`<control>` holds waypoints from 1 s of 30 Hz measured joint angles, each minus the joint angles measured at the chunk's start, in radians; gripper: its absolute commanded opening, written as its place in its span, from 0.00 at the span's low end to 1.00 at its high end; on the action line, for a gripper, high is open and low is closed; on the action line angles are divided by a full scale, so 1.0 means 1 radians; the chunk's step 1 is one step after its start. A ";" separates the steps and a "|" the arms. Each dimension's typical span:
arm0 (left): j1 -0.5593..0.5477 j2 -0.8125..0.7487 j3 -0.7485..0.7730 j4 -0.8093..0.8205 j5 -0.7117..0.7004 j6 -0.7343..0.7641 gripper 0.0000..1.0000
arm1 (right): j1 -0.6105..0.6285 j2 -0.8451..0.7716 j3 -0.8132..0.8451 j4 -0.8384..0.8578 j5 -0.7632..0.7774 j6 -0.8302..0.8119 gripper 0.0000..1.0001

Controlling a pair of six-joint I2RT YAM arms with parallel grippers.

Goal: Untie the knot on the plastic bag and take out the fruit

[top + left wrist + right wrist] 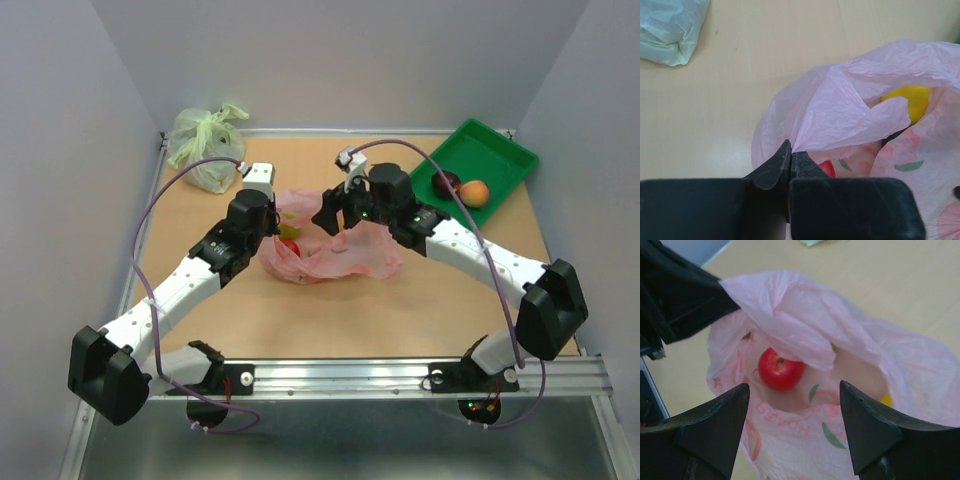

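The pink plastic bag (330,250) lies open on the table; no knot shows. My left gripper (276,222) is shut on the bag's rim (805,135) at its left side and holds it up. My right gripper (337,214) is open and empty, hovering over the bag's mouth (810,405). Inside the bag I see a red fruit (781,369) and a yellow fruit (912,100); the red one also shows in the left wrist view (828,169). A dark purple fruit (446,184) and an orange-peach fruit (474,192) lie in the green tray (500,150).
A pale green tied bag (205,145) stands at the back left, also in the left wrist view (670,30). The green tray is at the back right. The metal rail (400,375) runs along the near edge.
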 measured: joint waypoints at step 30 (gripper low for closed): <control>0.000 0.000 0.000 0.007 0.018 0.000 0.00 | 0.020 0.351 0.079 -0.009 0.633 -0.165 0.68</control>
